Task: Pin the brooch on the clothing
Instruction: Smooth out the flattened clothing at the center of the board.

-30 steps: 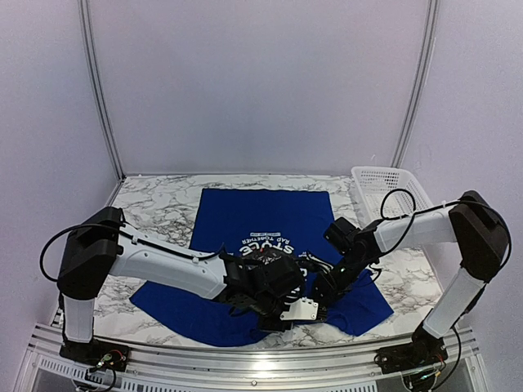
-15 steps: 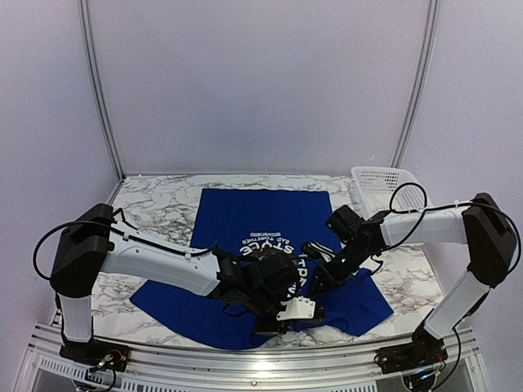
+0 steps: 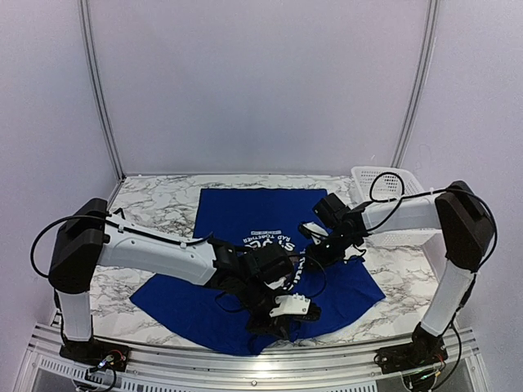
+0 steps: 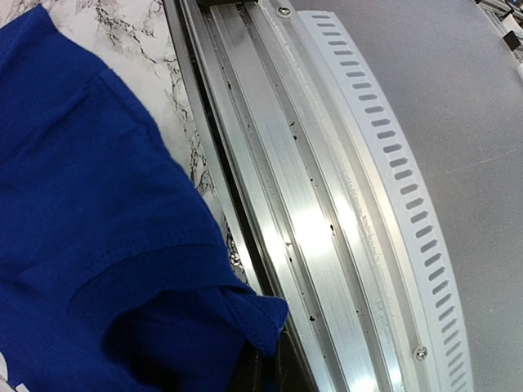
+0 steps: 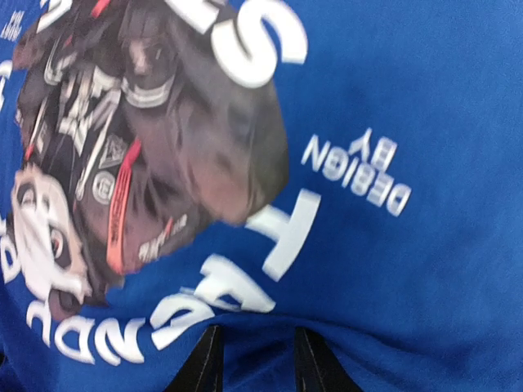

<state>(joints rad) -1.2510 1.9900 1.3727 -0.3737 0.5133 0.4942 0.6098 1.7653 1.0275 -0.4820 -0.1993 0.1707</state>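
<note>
Marble table (image 3: pixel 155 212) has the blue T-shirt (image 3: pixel 261 212) spread across it, sleeves toward the arms. The panda print (image 5: pixel 139 139) sits mid-chest. Left gripper (image 4: pixel 265 367) is clamped on a fold at the shirt's near edge. Right gripper (image 5: pixel 255 347) is down on the cloth right by the print, its 2 fingers slightly apart, and it's impossible to tell if it's pinching anything. No brooch in sight. Probably best if the left pulls the cloth taut while the right goes in slowly.

1 blue T-shirt (image 3: pixel 245 208), 1 white basket (image 3: pixel 384 181), 1 marble table (image 3: pixel 155 208), 2 robot arms, L arm (image 3: pixel 155 253), R arm (image 3: pixel 404 214)
</note>
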